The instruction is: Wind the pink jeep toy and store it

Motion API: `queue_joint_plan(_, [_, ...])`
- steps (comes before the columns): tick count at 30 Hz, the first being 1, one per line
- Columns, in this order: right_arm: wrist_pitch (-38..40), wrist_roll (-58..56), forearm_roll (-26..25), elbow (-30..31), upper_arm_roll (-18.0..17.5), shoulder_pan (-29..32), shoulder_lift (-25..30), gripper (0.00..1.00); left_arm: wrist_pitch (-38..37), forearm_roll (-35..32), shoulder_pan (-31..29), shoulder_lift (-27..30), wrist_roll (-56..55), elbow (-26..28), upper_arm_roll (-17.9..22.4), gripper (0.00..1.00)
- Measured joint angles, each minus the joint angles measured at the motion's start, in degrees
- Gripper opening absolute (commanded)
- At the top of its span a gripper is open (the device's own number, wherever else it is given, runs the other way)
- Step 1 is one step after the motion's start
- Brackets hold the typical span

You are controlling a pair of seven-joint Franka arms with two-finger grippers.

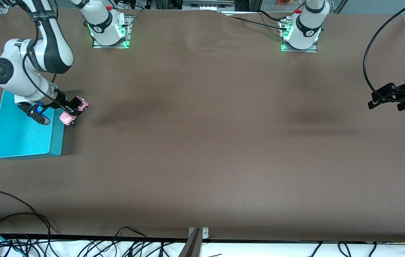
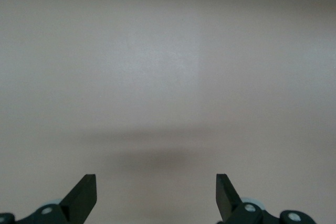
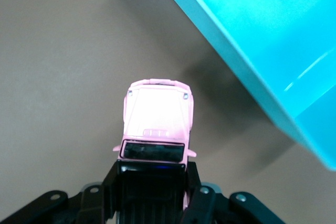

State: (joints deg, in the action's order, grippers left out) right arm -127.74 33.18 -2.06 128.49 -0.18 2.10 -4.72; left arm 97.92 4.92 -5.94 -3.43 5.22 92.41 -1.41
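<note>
Tabletop: right fingers [image 1: 75, 109] grip jeep [image 1: 74, 111] (airborne, seemingly).

Both arms [image 1: 31, 60] were white with black bands at the joints. Their round bases [image 1: 300, 32] sat on metal plates and glowed green, each with a small red button on top. Black cables [image 1: 377, 50] looped along them. The grippers [image 1: 389, 96] were black, with silver screws [image 3: 240, 198] near the fingers.

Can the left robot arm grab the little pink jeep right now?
Probably not. The left gripper hangs open at its own end of the table, while the pink jeep toy sits clamped in the right gripper beside the turquoise bin at the right arm's end.
</note>
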Motion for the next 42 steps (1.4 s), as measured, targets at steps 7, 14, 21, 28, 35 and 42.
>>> queue_joint_plan(7, [7.6, -11.4, -5.7, -4.9, 3.8, 0.7, 0.0, 0.00, 0.0, 0.0, 0.0, -0.1, 0.0, 0.0, 0.0, 1.00])
queue_joint_plan(14, [8.1, -22.6, -11.7, -5.4, 8.8, 2.1, -1.0, 0.00, 0.0, 0.0, 0.0, -0.2, 0.0, 0.0, 0.0, 1.00])
queue_joint_plan(21, [1.9, -29.3, -18.1, -5.4, 12.1, 4.9, -6.2, 0.00, 0.0, 0.0, 0.0, -0.2, 0.0, 0.0, 0.0, 1.00])
queue_joint_plan(28, [-2.8, -30.4, -19.8, -5.4, 12.4, 7.8, -12.4, 0.00, 0.0, 0.0, 0.0, -0.2, 0.0, 0.0, 0.0, 1.00])
queue_joint_plan(35, [-5.0, -30.4, -19.8, -5.3, 12.4, 9.2, -16.1, 0.00, 0.0, 0.0, 0.0, -0.2, 0.0, 0.0, 0.0, 1.00])
queue_joint_plan(42, [-7.0, -30.4, -19.9, -5.3, 12.4, 10.8, -17.9, 0.00, 0.0, 0.0, 0.0, -0.2, 0.0, 0.0, 0.0, 1.00])
